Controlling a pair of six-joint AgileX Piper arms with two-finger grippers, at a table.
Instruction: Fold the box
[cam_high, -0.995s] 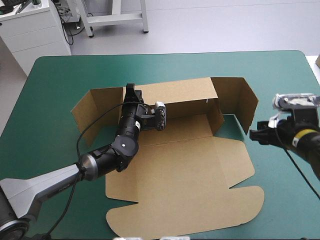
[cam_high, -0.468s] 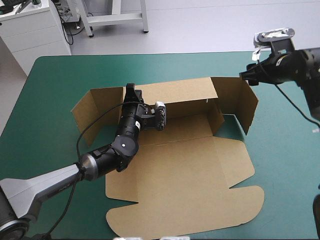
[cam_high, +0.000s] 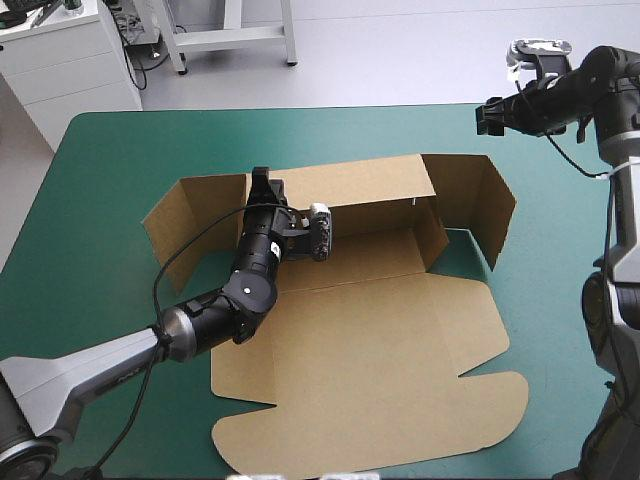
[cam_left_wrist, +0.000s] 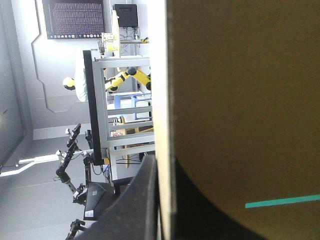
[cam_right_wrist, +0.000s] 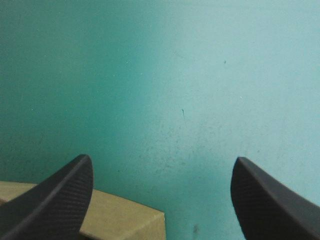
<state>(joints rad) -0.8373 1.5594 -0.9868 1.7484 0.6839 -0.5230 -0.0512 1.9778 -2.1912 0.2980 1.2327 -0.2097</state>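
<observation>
Box (cam_high: 370, 340) lies long left-to-right, lid nearward; left fingers (cam_left_wrist: 137, 210) pinch its back wall, right fingers (cam_right_wrist: 60, 200) spread

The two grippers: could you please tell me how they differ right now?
The left gripper is shut on the back wall of the box; the right gripper is open, holding nothing. The left sits raised at the box; the right hangs above the far right corner of the table. Both have black fingers.

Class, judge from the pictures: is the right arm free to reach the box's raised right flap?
Probably yes. The open right gripper hangs close by the flap with nothing between them, and the left gripper holds the back wall well away.
</observation>
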